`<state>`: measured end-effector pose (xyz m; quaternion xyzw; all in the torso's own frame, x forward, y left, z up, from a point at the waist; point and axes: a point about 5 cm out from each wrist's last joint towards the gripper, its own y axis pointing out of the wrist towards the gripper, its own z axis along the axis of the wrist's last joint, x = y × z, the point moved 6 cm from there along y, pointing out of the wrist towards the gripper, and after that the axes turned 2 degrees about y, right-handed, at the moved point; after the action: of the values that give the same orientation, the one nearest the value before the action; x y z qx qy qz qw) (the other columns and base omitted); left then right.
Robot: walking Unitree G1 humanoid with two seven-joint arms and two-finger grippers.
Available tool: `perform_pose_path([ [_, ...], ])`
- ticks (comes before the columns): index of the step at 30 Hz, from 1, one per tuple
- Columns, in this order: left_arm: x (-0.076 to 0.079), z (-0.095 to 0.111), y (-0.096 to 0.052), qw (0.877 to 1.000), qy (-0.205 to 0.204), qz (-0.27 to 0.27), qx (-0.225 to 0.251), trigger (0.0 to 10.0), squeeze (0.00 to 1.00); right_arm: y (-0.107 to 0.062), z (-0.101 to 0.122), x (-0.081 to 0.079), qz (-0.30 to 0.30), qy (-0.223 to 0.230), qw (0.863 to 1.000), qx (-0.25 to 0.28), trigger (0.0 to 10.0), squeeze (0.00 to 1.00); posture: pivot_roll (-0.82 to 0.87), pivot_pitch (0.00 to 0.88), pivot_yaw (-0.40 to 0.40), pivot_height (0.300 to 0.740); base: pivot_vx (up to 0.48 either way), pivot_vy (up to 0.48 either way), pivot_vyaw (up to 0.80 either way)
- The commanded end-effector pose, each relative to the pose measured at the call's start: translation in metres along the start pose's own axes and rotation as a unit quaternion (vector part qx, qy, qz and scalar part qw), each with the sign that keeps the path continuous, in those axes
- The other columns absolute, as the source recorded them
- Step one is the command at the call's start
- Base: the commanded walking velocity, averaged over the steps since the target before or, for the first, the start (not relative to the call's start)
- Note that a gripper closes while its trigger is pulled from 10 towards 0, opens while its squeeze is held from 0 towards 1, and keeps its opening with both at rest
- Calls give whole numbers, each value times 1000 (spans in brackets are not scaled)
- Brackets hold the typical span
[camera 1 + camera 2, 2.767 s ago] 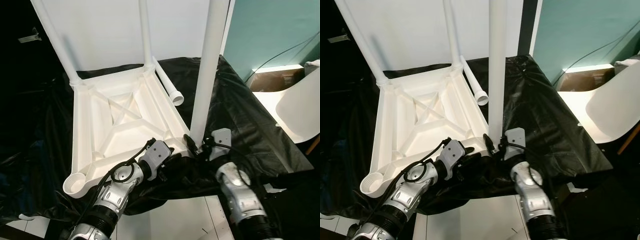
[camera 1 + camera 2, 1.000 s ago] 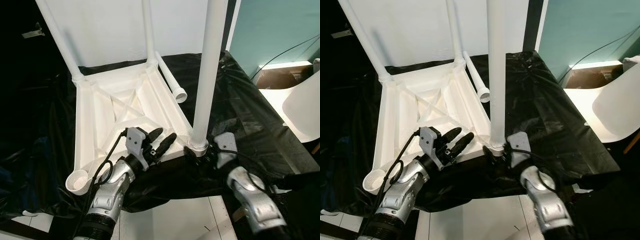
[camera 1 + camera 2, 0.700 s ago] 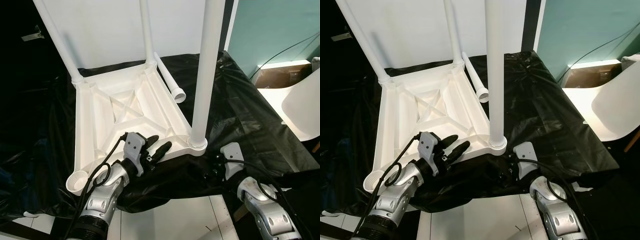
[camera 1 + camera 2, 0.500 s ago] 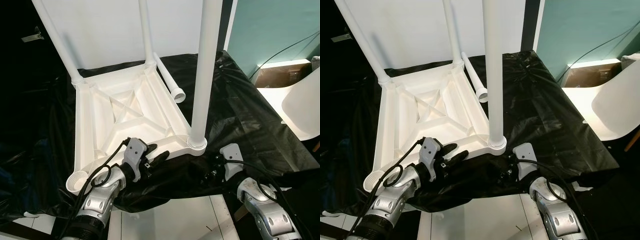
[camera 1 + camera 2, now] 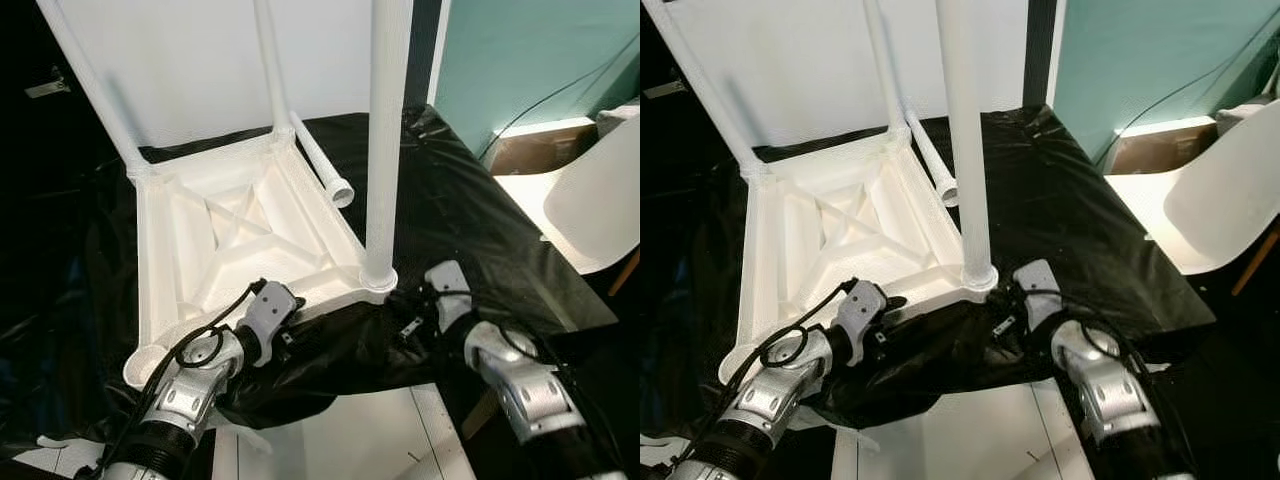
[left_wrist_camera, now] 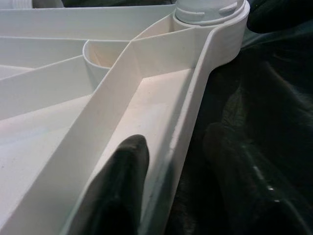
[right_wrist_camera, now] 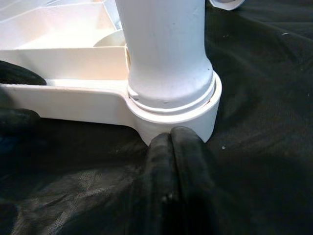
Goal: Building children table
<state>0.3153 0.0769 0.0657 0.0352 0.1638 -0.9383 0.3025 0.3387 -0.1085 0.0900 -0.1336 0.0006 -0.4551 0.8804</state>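
Nearest the camera, the left end effector (image 6: 168, 188) straddles the near rim of the upturned white children's table (image 5: 245, 235): in the left wrist view one black finger (image 6: 128, 176) lies inside the rim channel and the other outside on the black sheet (image 5: 480, 230), the two parted just enough to take the rim wall between them. From the head views only one of its fingertips shows, dark against the white rim, so the grip reads only from the wrist camera. The right end effector (image 7: 175, 147) sits just beside the near right corner socket (image 7: 183, 115), fingers pressed together with no gap, their tips at or touching the base of the socket collar; the head view shows only its wrist housing (image 5: 445, 285) by that corner.

The table lies underside up on the sheet-covered tabletop, ribbed frame and diagonal cross braces facing the ceiling, its longer side running away from the robot. A leg (image 5: 385, 140) stands upright in the near right socket, rising out of the top of the frame. The near left corner socket (image 5: 145, 365) is open, without a leg. At the far corners, two more legs (image 5: 95, 90) stand up, the left one leaning outward. A loose fourth leg (image 5: 320, 165) lies flat on the sheet just beside the table's right edge, long axis pointing away, open end toward the robot. Farther right stands a white chair (image 5: 1225, 195) before a teal wall (image 5: 1140, 60).
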Motion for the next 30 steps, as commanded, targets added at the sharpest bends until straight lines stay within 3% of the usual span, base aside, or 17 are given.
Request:
perform_pose_path([
  [1,23,-29,-8,997,-25,-55,-48,2745,0,9,9,2,2,-12,1000,11,1529,0,-82,0,62,740,0,0,0],
  [2,23,-29,-8,997,-25,-55,-48,2745,0,9,9,2,2,-12,1000,11,1529,0,-82,0,62,740,0,0,0],
  [3,25,-30,-9,997,-27,-58,-49,0,0,13,11,3,5,-15,1000,11,1647,0,-76,0,60,740,0,0,0],
  [14,43,-28,-19,993,-60,-98,-38,0,0,30,15,10,13,-28,999,13,2314,0,-57,0,54,740,0,0,0],
  [18,48,-22,-16,992,-66,-106,-24,0,0,35,15,18,1,-34,999,11,2314,0,-61,0,57,740,0,0,0],
  [22,48,-18,-7,994,-44,-95,-21,0,0,42,21,21,-2,-34,999,16,2353,0,-63,0,58,740,0,0,0],
  [24,37,-18,-1,997,-38,-62,-24,10000,0,45,25,18,2,-32,999,23,2667,0,-62,0,57,740,0,0,0],
  [28,27,-16,2,998,-41,-33,-19,10000,0,45,25,14,7,-31,999,27,3020,0,-61,0,56,740,0,0,0],
  [29,20,-16,2,999,-40,-11,-18,10000,0,43,22,13,2,-28,999,25,6941,0,-60,0,52,740,0,0,0],
  [30,16,-16,2,999,-38,3,-19,10000,0,41,20,13,-2,-25,999,23,6941,0,-60,0,52,740,0,0,0],
])
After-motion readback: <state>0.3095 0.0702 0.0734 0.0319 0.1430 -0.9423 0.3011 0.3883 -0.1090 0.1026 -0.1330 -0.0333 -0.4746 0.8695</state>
